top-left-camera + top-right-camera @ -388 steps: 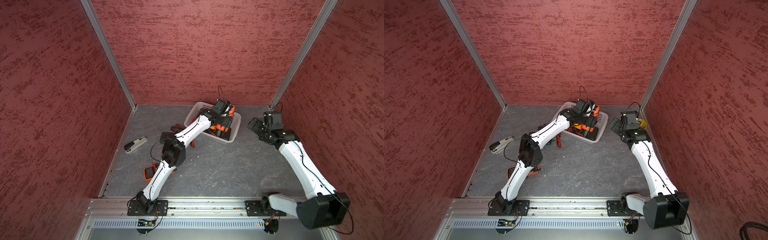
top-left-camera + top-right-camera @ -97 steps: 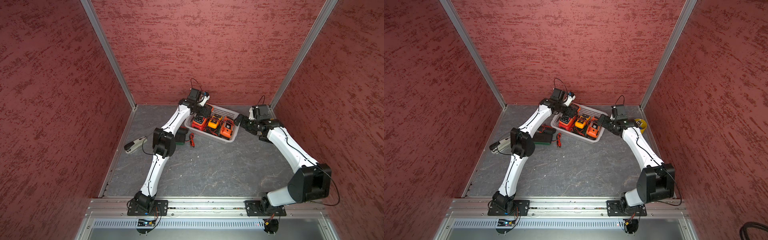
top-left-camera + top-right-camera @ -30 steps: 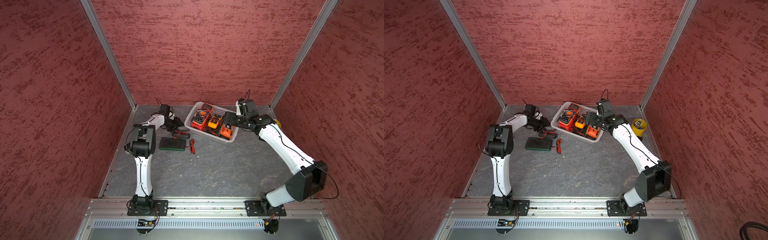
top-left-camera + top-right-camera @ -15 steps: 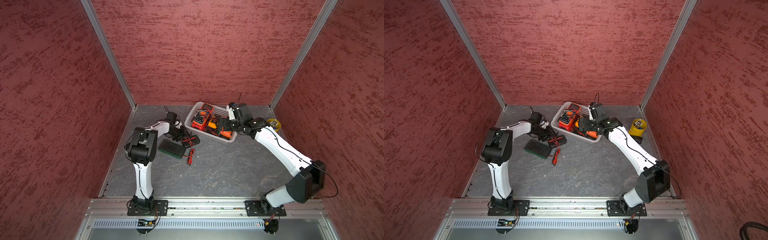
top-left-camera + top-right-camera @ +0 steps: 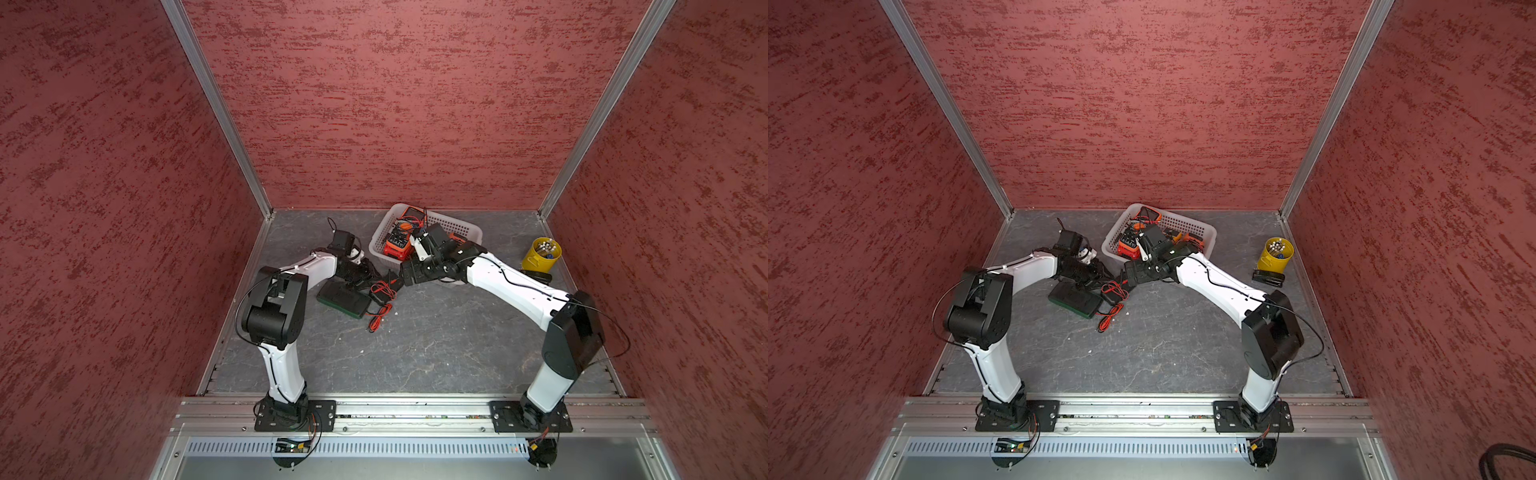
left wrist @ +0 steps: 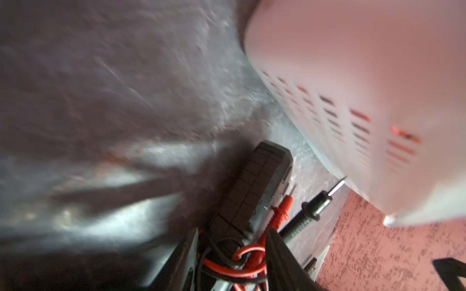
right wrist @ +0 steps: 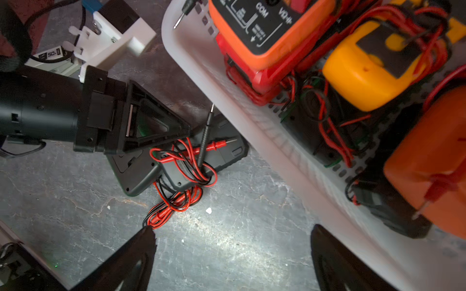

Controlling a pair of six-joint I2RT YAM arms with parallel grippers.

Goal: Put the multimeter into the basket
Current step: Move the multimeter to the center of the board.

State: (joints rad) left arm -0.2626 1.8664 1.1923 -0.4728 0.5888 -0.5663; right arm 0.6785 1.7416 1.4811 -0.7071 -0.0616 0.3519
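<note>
The multimeter (image 7: 227, 148) is small and black, with red and black leads wound round it. It lies on the grey floor just in front of the basket's left front corner, as both top views show (image 5: 377, 296) (image 5: 1111, 297). My left gripper (image 5: 371, 277) (image 5: 1104, 276) (image 6: 232, 234) is low over it. Its fingers are pinched on the meter's ribbed end (image 6: 252, 181) and the leads. The white perforated basket (image 5: 457, 226) (image 5: 1196, 226) (image 6: 353, 75) (image 7: 252, 105) holds several orange, red and yellow meters. My right gripper (image 5: 398, 281) (image 7: 232, 234) stands open over bare floor beside the basket's front wall, facing the left gripper.
A flat dark green device (image 5: 343, 300) (image 5: 1075, 302) lies just nearside of the left gripper. Loose red leads (image 5: 380, 318) trail toward me. At the right a yellow cup (image 5: 540, 253) stands beside a small black object (image 5: 1268, 277). Red walls close three sides.
The left gripper came from the back left toward the basket's front corner and narrowed its jaws on the multimeter. The green device turned. The right gripper came down off the basket to above the floor.
</note>
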